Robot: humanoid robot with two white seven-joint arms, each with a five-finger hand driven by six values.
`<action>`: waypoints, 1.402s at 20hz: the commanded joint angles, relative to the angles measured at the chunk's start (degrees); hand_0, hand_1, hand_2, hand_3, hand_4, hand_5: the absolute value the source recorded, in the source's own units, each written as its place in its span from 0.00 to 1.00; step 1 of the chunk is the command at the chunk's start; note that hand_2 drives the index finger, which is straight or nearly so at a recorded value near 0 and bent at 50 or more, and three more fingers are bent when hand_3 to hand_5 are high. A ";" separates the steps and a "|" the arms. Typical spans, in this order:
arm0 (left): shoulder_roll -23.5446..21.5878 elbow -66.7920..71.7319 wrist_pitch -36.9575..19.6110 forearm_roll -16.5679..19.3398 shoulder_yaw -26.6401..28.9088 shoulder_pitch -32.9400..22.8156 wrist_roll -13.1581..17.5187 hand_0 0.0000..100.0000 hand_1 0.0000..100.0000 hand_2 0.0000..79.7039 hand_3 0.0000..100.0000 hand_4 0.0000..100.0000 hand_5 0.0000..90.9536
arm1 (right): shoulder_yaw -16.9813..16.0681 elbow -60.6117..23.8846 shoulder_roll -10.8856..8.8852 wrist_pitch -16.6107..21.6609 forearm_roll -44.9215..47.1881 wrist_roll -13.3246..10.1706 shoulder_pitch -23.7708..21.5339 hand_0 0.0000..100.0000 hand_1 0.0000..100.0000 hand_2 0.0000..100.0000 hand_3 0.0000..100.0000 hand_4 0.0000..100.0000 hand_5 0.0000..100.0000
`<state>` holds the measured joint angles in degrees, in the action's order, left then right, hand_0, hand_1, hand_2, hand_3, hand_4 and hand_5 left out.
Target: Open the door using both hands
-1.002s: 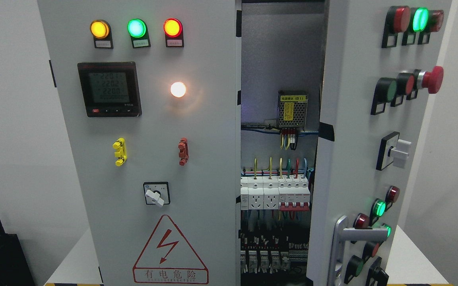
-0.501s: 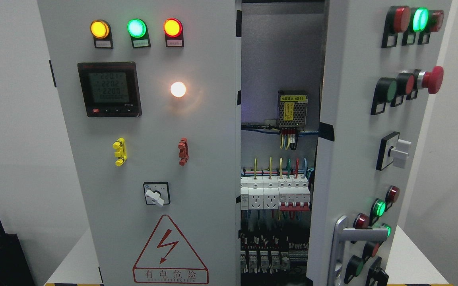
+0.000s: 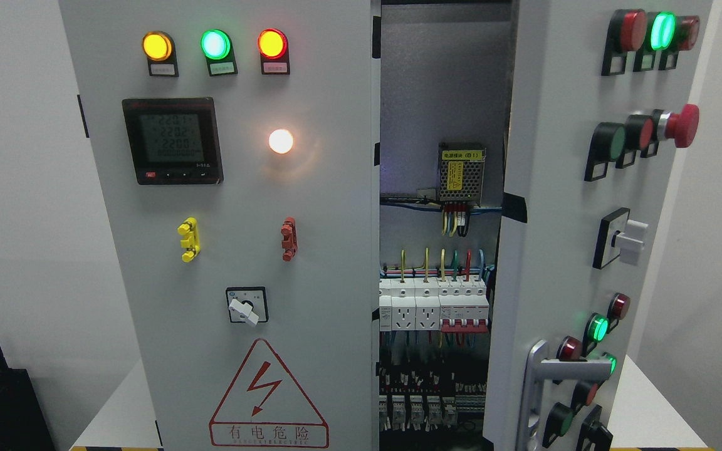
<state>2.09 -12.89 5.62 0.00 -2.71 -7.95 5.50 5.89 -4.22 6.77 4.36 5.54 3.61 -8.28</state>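
Grey steel right door (image 3: 549,188) already swung partly outward at picture right, wiring visible inside, left door (image 3: 242,207) shut; neither hand in view, so finger state impossible to tell; next, probably reaching for the silver handle (image 3: 539,382).

Neither arm nor either hand is visible

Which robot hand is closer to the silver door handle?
Neither can be called: no robot hand or arm shows in the head view. The silver handle sits low on the right door, which already stands swung open, untouched.
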 commanded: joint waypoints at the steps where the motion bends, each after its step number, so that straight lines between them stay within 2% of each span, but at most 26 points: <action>1: 0.11 -9.84 -1.14 0.52 0.25 -2.84 0.04 0.00 0.00 0.00 0.00 0.03 0.00 | 0.00 0.00 0.00 0.04 0.00 0.00 0.01 0.00 0.00 0.00 0.00 0.00 0.00; 4: -0.77 -25.64 -0.79 0.52 -0.27 -10.13 0.04 0.00 0.00 0.00 0.00 0.03 0.00 | 0.00 0.00 0.00 0.04 0.00 0.00 0.01 0.00 0.00 0.00 0.00 0.00 0.00; 7: -4.28 -40.24 -0.35 -0.44 -1.41 -15.94 0.91 0.00 0.00 0.00 0.00 0.03 0.00 | 0.00 0.00 0.00 0.04 0.00 0.00 0.01 0.00 0.00 0.00 0.00 0.00 0.00; 10: -8.23 -55.44 -0.43 -3.51 -2.47 -22.70 2.24 0.00 0.00 0.00 0.00 0.03 0.00 | 0.00 0.00 0.00 0.04 0.00 0.00 0.01 0.00 0.00 0.00 0.00 0.00 0.00; 13: -9.91 -70.21 -1.05 -3.69 -2.56 -29.56 2.24 0.00 0.00 0.00 0.00 0.03 0.00 | 0.00 0.00 0.00 0.04 0.00 0.00 0.01 0.00 0.00 0.00 0.00 0.00 0.00; 15: -11.05 -77.78 -1.40 -3.87 -2.38 -33.61 2.32 0.00 0.00 0.00 0.00 0.03 0.00 | 0.00 0.00 0.00 0.04 0.00 0.00 0.01 0.00 0.00 0.00 0.00 0.00 0.00; 17: -13.41 -82.81 -3.93 -5.62 -2.21 -36.42 2.32 0.00 0.00 0.00 0.00 0.03 0.00 | 0.00 0.00 0.00 0.04 0.00 0.00 0.01 0.00 0.00 0.00 0.00 0.00 0.00; 21: -21.31 -89.32 -14.12 -12.20 -0.90 -40.65 2.32 0.00 0.00 0.00 0.00 0.03 0.00 | 0.00 0.00 0.00 0.04 0.00 0.00 0.10 0.00 0.00 0.00 0.00 0.00 0.00; 26: -34.58 -91.00 -24.15 -25.46 4.63 -42.06 2.50 0.00 0.00 0.00 0.00 0.03 0.00 | 0.00 0.00 0.00 0.04 0.00 0.00 0.01 0.00 0.00 0.00 0.00 0.00 0.00; 28: -40.21 -90.91 -26.35 -31.09 7.18 -41.71 4.59 0.00 0.00 0.00 0.00 0.03 0.00 | 0.00 0.00 0.00 0.04 0.00 0.00 0.01 0.00 0.00 0.00 0.00 0.00 0.00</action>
<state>-17.70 -85.94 -16.95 -18.78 -2.05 -47.21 8.17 5.89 -4.22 6.77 4.36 5.54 3.61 -8.25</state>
